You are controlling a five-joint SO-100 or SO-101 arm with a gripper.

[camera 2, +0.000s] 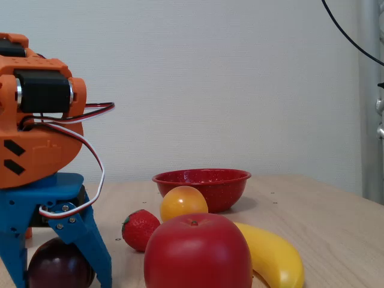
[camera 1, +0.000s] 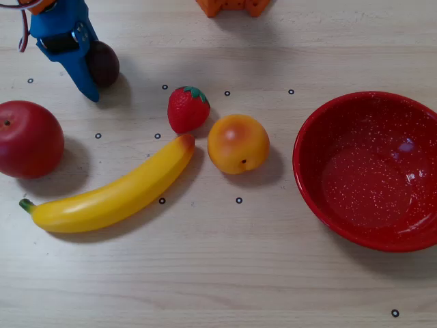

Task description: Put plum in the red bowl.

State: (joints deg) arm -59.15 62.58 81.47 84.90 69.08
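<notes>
- Blue fingers (camera 2: 90, 252) are seen clamped on the plum (camera 2: 58, 265), which rests on the worktop (camera 1: 225, 273).
- Red bowl (camera 1: 372, 171) is well apart.

Glossy speckled red bowl (camera 1: 369, 171), shiny smooth plum (camera 1: 104, 63), matt blue plastic gripper (camera 1: 80, 68), pale wood-grain table (camera 1: 225, 273).

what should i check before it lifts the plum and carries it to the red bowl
1. Plum between the blue fingers: ok, one finger on each side in the fixed view.
2. Gripper firmly shut on it: cannot tell; contact is not clearly shown.
3. Plum still on the table: ok, not lifted.
4. Red bowl empty and upright: ok.
5. Path to the bowl: not ok if carried low; the strawberry and orange fruit lie between.
</notes>
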